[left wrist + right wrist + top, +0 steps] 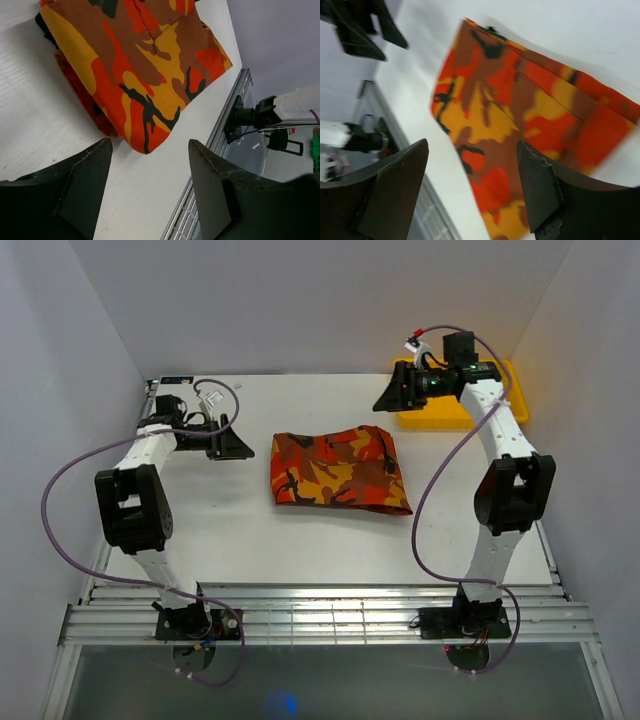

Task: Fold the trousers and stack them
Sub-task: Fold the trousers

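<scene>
Fingers (95, 170) of the left gripper (238, 440) stand wide apart with nothing between them. The right gripper's (392, 395) fingers (540, 180) are spread wide too and hold nothing.

Table (250, 540): white, with walls on the left, far and right sides. A slatted metal rail (330, 620) runs along the near edge.

Trousers (335, 472): folded into a squat bundle, flat on the table about mid-width and toward the far half, between the two grippers and touching neither. The layered edges are uneven at the left end.

Yellow tray (435, 422): far right corner, only a narrow gap from the trousers. The right arm covers its middle, so I cannot tell the contents.

Room: the left gripper sits left of the bundle with a bare strip between. A broad bare stretch runs from the bundle's near edge to the rail. The right gripper hangs by the tray's left end.
</scene>
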Available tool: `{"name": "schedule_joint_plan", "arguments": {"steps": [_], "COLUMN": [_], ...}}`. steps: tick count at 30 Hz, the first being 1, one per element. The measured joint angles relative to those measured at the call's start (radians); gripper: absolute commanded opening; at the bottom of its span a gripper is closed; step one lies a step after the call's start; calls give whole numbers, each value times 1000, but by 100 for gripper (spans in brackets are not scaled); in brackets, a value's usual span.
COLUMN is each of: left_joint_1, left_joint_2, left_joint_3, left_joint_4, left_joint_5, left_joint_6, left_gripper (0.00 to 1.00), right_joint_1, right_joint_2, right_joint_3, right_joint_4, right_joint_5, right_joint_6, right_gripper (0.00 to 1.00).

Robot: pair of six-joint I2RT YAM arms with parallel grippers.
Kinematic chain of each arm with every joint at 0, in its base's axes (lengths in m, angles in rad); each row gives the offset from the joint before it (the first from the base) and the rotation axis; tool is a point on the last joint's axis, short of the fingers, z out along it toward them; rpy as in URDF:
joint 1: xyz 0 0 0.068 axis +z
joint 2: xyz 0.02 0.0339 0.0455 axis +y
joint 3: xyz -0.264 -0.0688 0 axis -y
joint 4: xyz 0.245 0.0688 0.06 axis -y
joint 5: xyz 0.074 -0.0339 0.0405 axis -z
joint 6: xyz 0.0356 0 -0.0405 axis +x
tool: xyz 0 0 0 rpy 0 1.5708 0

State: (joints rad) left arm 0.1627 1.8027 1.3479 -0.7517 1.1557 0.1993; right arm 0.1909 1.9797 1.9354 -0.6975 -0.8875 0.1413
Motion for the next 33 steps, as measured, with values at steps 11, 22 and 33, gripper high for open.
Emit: {"name": "schedule_joint_plan", "arguments": {"steps": [11,22,33], "left_joint_1": [-156,-232,-225], "left_joint_2": [254,376,367], "left_joint_3": [87,112,89], "left_joint_4": [190,275,285], "left_joint_5": [-159,-151,-180], "left_joint_6": [-250,-348,-353], "left_gripper": [65,82,73], "right_joint_1": [-67,-71,-276], "right_joint_2": [-210,-70,-64], "right_joint_3": [-599,-721,-547], "right_joint_4": [-186,-153,-194], "right_joint_5": [219,309,105], "right_joint_6": [-540,-559,-473], "right_gripper": [61,70,91]}}
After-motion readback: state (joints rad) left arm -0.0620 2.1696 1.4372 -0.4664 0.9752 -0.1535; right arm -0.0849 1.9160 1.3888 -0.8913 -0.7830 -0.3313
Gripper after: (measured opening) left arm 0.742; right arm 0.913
